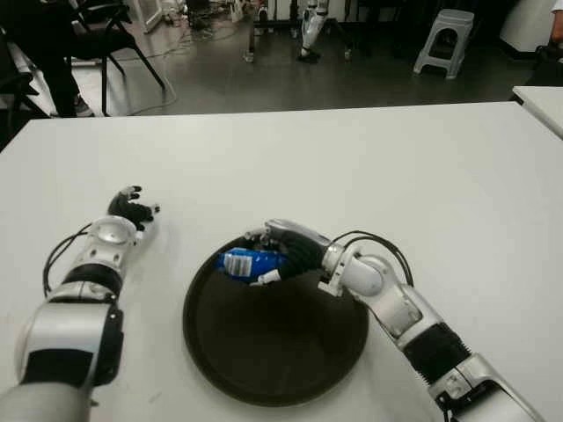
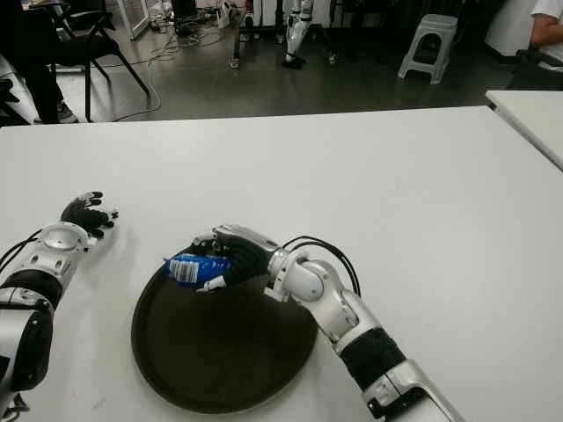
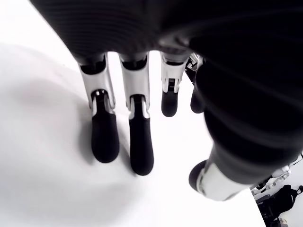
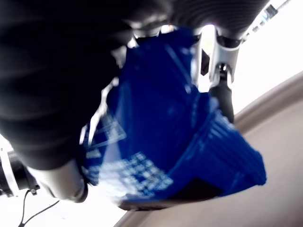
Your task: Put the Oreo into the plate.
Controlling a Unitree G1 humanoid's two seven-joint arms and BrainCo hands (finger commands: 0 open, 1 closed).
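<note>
Over plate (image 1: 264,369) rim: right hand (image 1: 286,251) grips Oreo pack (image 1: 249,263) | left hand (image 1: 132,209) slack, beside plate

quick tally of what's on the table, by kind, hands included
Blue Oreo packet: 1, held by the right hand over the plate's far rim
Dark round plate: 1
Robot hands: 2, right hand and left hand, which is open to the plate's left
Total: 4

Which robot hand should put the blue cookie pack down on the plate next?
The right hand. It already grips the Oreo pack over the far rim of the dark plate. The left hand is open on the white table, left of the plate, holding nothing.
</note>
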